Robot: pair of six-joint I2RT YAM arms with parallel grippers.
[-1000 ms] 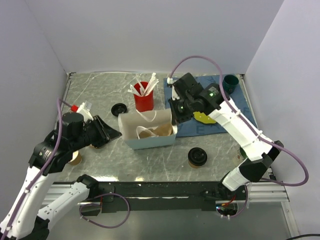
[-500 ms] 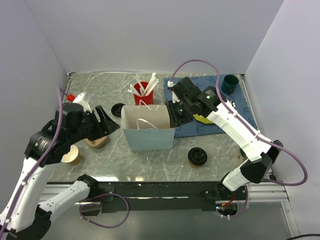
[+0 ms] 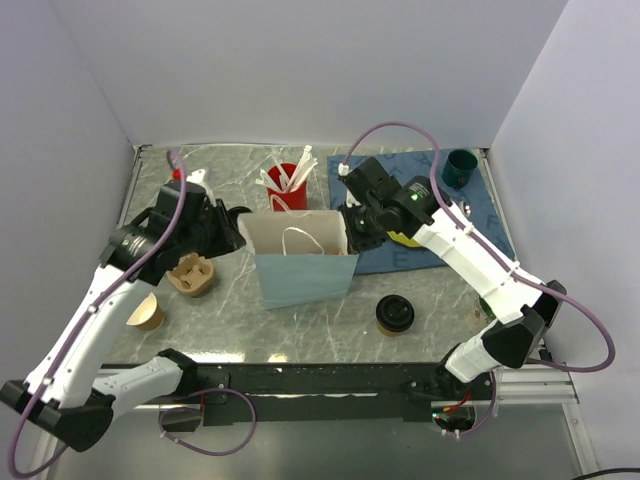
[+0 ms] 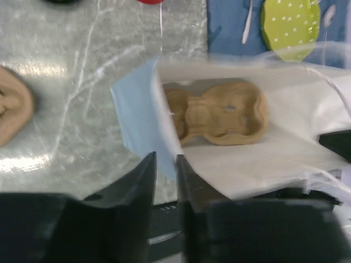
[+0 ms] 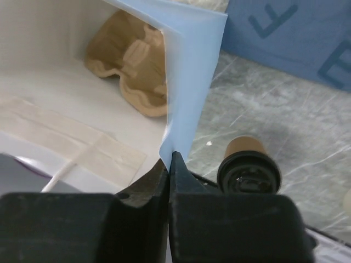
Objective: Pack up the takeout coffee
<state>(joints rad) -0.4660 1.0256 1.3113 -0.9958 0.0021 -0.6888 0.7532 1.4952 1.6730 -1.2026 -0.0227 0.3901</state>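
- Plain white walls (image 3: 300, 70) close the space in at the back and on both sides.
- The table (image 3: 330, 320) has a grey, white-veined, marble-look top that shines under the light.
- A blue mat (image 3: 470, 215) lies at the back right. It carries large darker-blue letters; in the right wrist view one looks like an F and another like an E, the latter cut off at the frame edge.
- A light-blue paper bag (image 3: 305, 275), white inside, stands upright mid-table with its mouth open.
- The right gripper (image 5: 171, 159) is pinched tight on the bag's right wall.
- The left gripper (image 4: 164, 161) sits at the bag's left wall, its fingers a narrow gap apart with the rim running between them. They do not grip it yet.
- A brown pulp cup carrier (image 4: 219, 112) lies on the bag's floor, and a second carrier (image 3: 192, 275) lies on the table left of the bag.
- A red cup of white utensils (image 3: 287, 195) stands behind the bag.
- The takeout coffee (image 3: 395, 315), a brown cup under a black lid, stands on the table in front and to the right of the bag, outside it and apart from it.
- A lidless brown cup (image 3: 145, 316) stands near the left front edge.
- A dark-green cup (image 3: 460, 168) stands at the mat's far corner.
- A yellow-green dotted plate (image 4: 290, 22) lies on the mat. It is mostly hidden under the right arm in the top view.
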